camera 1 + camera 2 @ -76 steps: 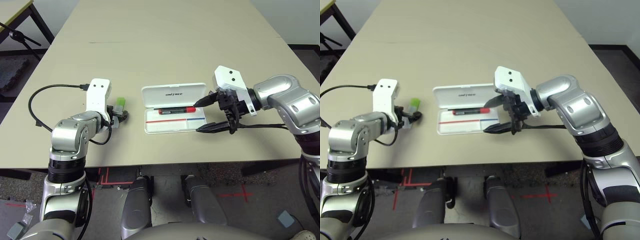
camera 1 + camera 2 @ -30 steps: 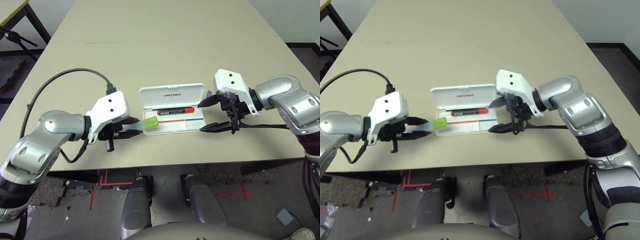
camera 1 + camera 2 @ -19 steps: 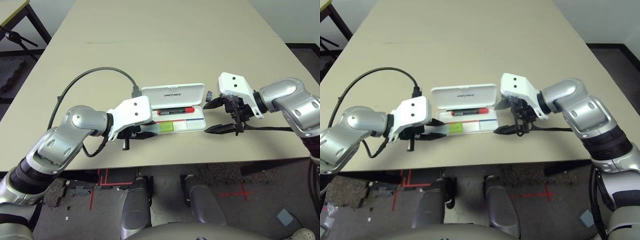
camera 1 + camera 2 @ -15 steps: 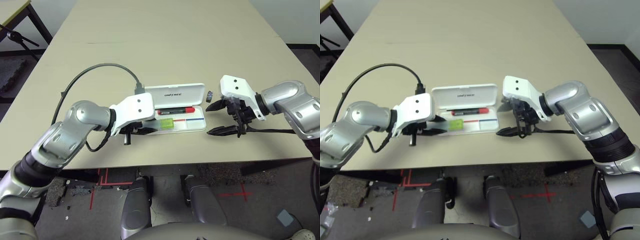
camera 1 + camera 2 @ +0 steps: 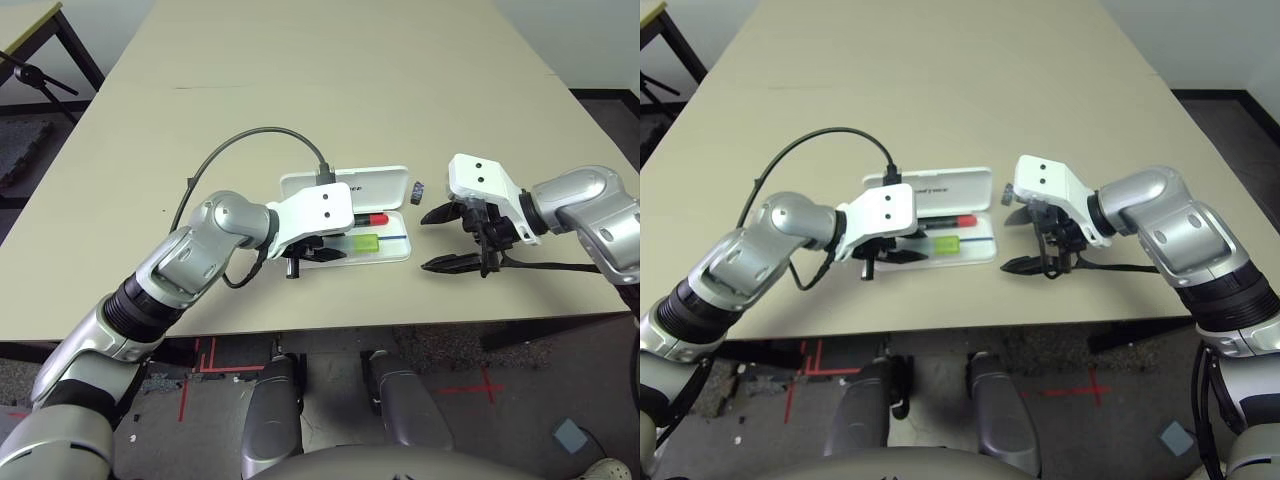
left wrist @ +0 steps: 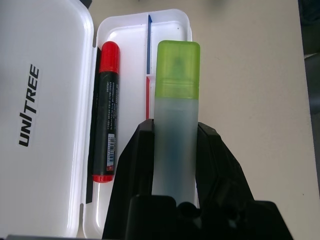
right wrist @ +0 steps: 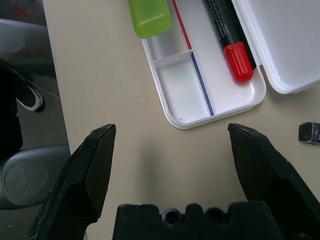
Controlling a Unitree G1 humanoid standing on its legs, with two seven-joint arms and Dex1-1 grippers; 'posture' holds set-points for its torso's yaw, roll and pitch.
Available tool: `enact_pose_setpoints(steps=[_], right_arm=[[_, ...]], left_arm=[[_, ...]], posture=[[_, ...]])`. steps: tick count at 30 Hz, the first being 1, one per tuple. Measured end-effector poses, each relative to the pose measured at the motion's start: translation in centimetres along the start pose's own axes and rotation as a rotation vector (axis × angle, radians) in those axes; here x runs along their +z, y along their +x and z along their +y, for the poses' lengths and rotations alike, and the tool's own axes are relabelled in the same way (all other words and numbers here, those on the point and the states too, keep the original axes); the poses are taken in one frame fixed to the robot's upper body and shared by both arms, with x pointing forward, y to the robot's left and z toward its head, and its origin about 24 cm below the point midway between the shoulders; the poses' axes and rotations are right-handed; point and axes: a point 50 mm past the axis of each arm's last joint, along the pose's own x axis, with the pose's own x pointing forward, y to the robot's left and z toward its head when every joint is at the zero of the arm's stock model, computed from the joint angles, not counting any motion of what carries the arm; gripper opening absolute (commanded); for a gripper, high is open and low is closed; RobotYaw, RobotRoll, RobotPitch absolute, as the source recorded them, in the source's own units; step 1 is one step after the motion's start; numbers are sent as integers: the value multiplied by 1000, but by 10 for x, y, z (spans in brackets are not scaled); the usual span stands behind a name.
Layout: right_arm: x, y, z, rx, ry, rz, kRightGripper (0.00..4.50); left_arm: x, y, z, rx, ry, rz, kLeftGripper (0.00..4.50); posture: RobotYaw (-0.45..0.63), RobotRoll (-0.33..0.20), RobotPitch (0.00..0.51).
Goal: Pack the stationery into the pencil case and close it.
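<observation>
The white pencil case point(image 5: 378, 185) lies open at the table's middle, its lettered lid folded back. The red-capped black marker point(image 6: 106, 115) rests in the tray's rear slot. My left gripper point(image 6: 175, 132) is shut on the pale highlighter point(image 6: 176, 115), whose lime-green cap point(image 5: 363, 242) hangs over the tray's front compartment; whether it touches the tray I cannot tell. A tiny dark grey block point(image 5: 419, 190) sits on the table just right of the lid. My right gripper point(image 5: 427, 241) stands open to the right of the case, holding nothing.
A black cable point(image 5: 250, 135) arcs from my left wrist over the table behind the arm. The table's front edge point(image 5: 400, 325) runs close below both grippers. Tan tabletop point(image 5: 330, 70) stretches far behind the case.
My left arm has carried the highlighter rightward, from the case's left end to over its tray. The right gripper has drawn a little further right of the case, still open.
</observation>
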Motion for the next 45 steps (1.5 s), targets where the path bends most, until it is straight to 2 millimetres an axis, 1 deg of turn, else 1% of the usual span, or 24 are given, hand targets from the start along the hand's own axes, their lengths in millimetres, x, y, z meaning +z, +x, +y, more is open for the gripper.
enact_pose_setpoints(steps=[5,7,9,11,14,15,17,19,22,26,29,32,35,38,40,41,43,45], right_arm=[[0,0,0,-9,1,1,4500],[-1,0,0,-11,2,1,4500],[-1,0,0,-12,2,2,4500],[-1,0,-1,-14,2,4,4500],[-1,0,-1,-17,1,7,4500],[-1,0,-1,-17,1,7,4500],[-1,0,-1,-18,2,8,4500],[-2,0,-1,-19,4,8,4500],[-4,0,-2,-21,12,9,4500],[-9,-2,-4,-27,31,16,4500],[-13,-8,-3,-32,45,29,4500],[-15,-20,-3,-48,76,14,4500],[-15,-40,-8,-118,126,-17,4500],[-20,-60,-18,-236,202,-45,4500],[-20,-67,-29,-363,258,-80,4500],[-18,-69,-34,-414,282,-95,4500],[-17,-67,-39,-473,326,-122,4500],[-15,-57,-42,-503,377,-157,4500]], left_arm=[[-5,3,1,3,-17,22,1093],[-5,3,2,5,-16,24,1843],[-6,3,2,10,-11,30,2500],[-5,3,2,13,-9,33,3300],[-5,3,2,13,-10,28,4383],[-4,3,3,14,-12,21,4477],[-2,0,4,24,-18,-1,4477],[2,-8,8,42,-18,-34,4477],[8,-26,8,60,2,-76,4477],[4,-45,4,71,-17,-108,4477],[-1,-59,3,101,-37,-94,4477],[-3,-65,4,118,-52,-101,4477],[-7,-69,2,121,-70,-96,4477],[-10,-70,1,129,-82,-94,4477],[-11,-70,2,135,-83,-94,4477],[-11,-70,2,138,-82,-95,4477],[-11,-70,2,142,-82,-95,4477],[-10,-69,2,147,-81,-98,4477]], posture=[[-140,0,172],[-140,0,172],[-141,0,177],[-139,0,178],[-135,0,179],[-132,0,179],[-130,0,179],[-130,0,179],[-127,0,182],[-115,0,191],[-111,0,195],[-107,0,200],[-111,0,200],[-115,0,200],[-121,0,196],[-121,0,196],[-121,0,196],[-118,0,191]])
